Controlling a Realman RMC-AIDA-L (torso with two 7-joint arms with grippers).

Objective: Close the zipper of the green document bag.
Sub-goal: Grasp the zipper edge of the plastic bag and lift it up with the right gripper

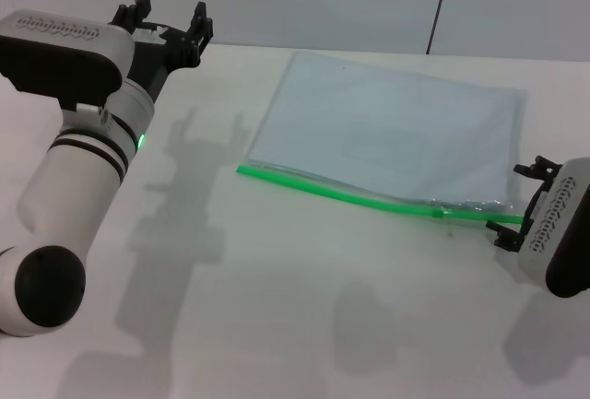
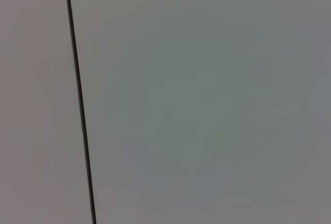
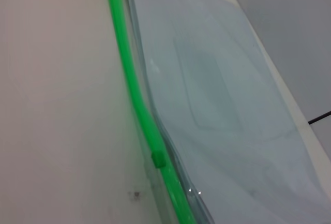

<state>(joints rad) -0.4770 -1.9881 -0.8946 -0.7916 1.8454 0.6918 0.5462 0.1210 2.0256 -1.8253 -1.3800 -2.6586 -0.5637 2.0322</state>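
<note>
Left arm (image 1: pixel 74 169): nearest our head camera, big white tube filling the left side, elbow low, forearm rising toward the far left corner of the table (image 1: pixel 277 316).
Left gripper (image 1: pixel 166 23): we saw it raised near the far left edge, fingers spread apart, nothing between them, well apart from the bag.
Left wrist camera: we got only a plain grey wall and a thin dark line; no bag in it.
Right gripper (image 1: pixel 518 198): low at the right edge of the table, at the right end of the zipper; two dark fingertips showed with a gap between them. They stood open, not pinching the strip.
Green document bag (image 1: pixel 396 132): lay flat on the table, right of centre, translucent grey-blue, green edge toward us.
Zipper (image 1: pixel 332 193): ran along the bag's near edge from its left corner to the right gripper.
Slider (image 3: pixel 158 159): small green tab on the strip, near its right end, just short of the right gripper.
</note>
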